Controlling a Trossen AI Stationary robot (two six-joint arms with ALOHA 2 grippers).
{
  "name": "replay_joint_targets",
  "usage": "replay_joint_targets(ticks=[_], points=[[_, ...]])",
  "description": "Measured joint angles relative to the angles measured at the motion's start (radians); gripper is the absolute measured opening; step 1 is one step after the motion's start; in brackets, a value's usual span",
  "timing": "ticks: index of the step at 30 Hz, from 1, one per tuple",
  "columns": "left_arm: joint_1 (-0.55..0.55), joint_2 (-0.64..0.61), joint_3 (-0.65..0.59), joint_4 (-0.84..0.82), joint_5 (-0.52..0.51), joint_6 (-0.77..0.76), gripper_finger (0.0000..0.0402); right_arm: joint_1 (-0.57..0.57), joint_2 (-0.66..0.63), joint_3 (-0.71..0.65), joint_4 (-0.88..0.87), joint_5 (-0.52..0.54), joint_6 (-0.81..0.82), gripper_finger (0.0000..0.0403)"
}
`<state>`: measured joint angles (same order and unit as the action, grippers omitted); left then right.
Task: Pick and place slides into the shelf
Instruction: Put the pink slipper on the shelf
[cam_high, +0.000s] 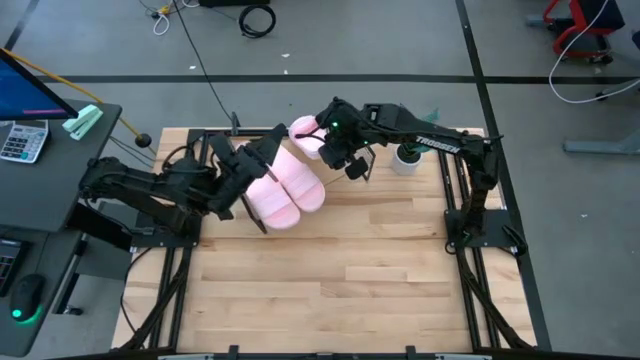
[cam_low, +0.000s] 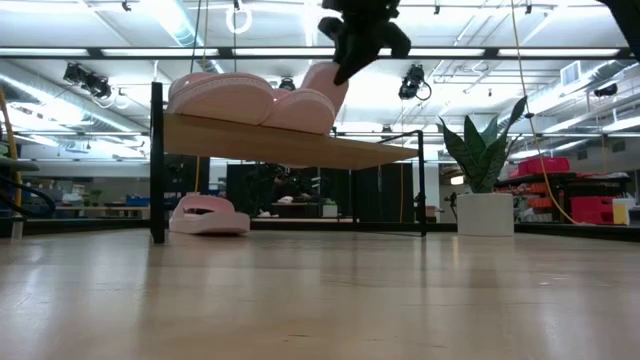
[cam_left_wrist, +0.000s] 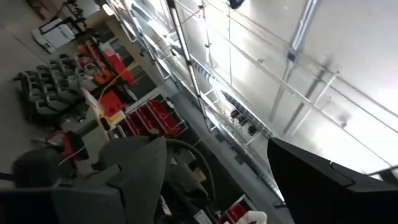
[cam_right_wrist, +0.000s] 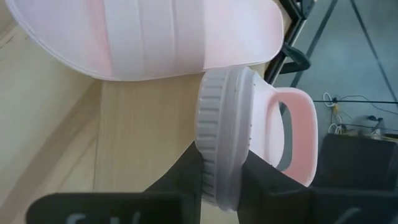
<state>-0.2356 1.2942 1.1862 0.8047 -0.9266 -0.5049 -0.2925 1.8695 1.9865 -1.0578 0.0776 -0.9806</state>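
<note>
two slides (cam_high: 285, 190) lay on the shelf (cam_low: 300, 146) at the high view's centre. the right gripper (cam_right_wrist: 221, 171) pinched a third slide (cam_right_wrist: 249, 137) on edge above it. a fourth (cam_low: 208, 216) sat on the table, lower left in the low view. left gripper (cam_high: 240, 165): cannot tell.

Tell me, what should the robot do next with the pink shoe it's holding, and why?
Probably lower it a little onto the shelf and let go. The right end effector grips the shoe on its edge, right beside the two shoes already lying on the board, with bare wood free next to them.
</note>
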Motion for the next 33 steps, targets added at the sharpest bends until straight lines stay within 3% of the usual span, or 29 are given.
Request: replay_joint_targets(ticks=[10,33], points=[[0.003,-0.022,0.0,0.004,0.073,0.072,0.0286,0.002,0.021,0.0,-0.016,-0.029,0.035,0.006],[0.003,-0.094,0.0,-0.022,0.079,0.161,0.0286,0.001,0.083,0.002,-0.127,-0.166,0.09,0.007]])
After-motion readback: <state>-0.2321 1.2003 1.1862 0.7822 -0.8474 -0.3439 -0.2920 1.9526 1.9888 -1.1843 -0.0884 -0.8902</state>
